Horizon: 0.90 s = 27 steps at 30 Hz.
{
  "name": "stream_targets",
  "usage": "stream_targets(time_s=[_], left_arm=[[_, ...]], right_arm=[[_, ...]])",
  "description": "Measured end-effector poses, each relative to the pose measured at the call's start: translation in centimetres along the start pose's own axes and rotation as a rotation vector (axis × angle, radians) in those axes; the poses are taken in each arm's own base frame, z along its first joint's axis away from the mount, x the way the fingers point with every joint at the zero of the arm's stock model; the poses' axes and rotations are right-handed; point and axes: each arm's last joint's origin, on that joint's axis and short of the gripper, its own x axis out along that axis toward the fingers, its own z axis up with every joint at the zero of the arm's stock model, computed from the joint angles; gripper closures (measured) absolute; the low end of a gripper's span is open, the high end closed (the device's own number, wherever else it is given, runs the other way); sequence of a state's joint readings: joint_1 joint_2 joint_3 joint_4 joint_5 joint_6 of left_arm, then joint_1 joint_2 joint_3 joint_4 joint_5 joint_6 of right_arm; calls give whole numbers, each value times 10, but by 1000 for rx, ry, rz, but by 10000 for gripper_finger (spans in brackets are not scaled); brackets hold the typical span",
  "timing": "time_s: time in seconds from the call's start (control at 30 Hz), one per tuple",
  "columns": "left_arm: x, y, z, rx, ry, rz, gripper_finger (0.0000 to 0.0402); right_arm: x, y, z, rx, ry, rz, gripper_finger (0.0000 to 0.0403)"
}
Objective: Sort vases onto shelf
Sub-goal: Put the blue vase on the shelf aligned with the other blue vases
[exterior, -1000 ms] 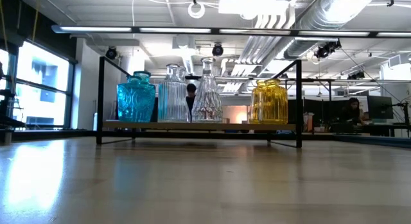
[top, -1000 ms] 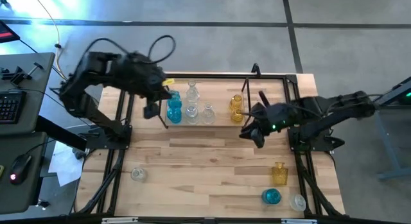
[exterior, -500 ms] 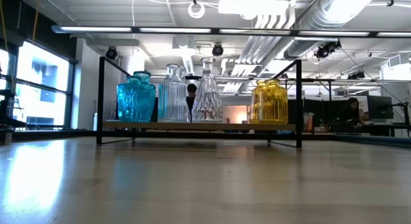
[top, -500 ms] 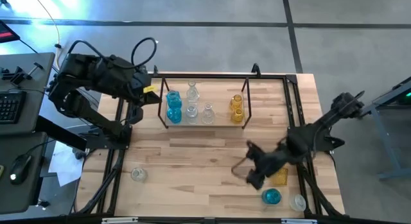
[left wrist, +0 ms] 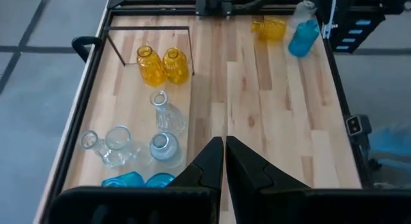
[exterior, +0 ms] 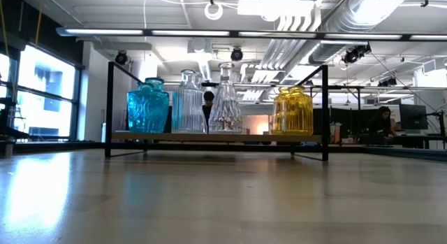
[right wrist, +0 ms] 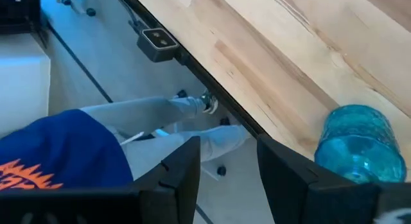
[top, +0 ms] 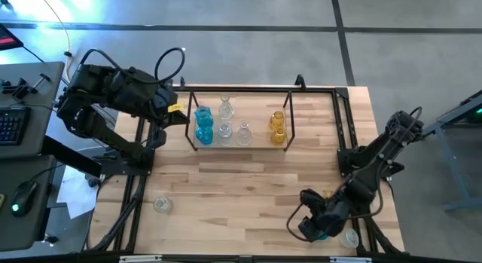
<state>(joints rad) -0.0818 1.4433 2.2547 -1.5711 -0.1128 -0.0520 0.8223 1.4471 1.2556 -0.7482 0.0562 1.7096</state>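
Observation:
The shelf (top: pixel 260 143) stands at the table's far middle and holds two blue vases (top: pixel 203 124), three clear ones (top: pixel 224 130) and two yellow ones (top: pixel 277 126); the low view shows them upright in a row (exterior: pixel 147 105). A blue vase (top: pixel 322 233) and a clear vase (top: pixel 349 237) stand at the near right corner. Another clear vase (top: pixel 161 205) stands near left. My right gripper (top: pixel 303 219) hangs open just left of the blue vase (right wrist: pixel 356 139), which is beside its fingers, not between them. My left gripper (left wrist: pixel 225 142) is shut and empty, left of the shelf.
A black frame (top: pixel 343 123) edges the table. The right arm covers the spot just far of the blue vase. In the right wrist view a person's legs and blue clothing (right wrist: pixel 58 153) show beyond the table's near edge (right wrist: pixel 212 73). Bare wood lies across the table's middle (top: pixel 241 188).
My right gripper has swung from beside the shelf's right end toward the near right corner, sinking and rolling its wrist, and now hangs by the blue vase. My left gripper drew back a little from the shelf toward the table's left edge, then kept still.

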Motion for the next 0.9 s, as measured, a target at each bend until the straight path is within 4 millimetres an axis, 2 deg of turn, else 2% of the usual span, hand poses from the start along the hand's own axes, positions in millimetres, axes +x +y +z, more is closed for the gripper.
stream_targets(time_s=[0.1,0.27,0.43,0.73,0.9], left_arm=[[0,0,0,19,0,1,392],[0,0,0,-49,0,2,392],[0,0,0,-77,0,2,392],[20,0,8,-129,37,96,392],[38,-1,14,-198,71,129,392]], right_arm=[[0,-5,-2,-8,0,-43,267],[-2,-16,-8,-67,39,-158,267],[-3,-20,-15,-227,111,-181,267],[-8,-21,-22,-535,111,-192,267],[-9,-23,-20,-523,119,-216,267]])
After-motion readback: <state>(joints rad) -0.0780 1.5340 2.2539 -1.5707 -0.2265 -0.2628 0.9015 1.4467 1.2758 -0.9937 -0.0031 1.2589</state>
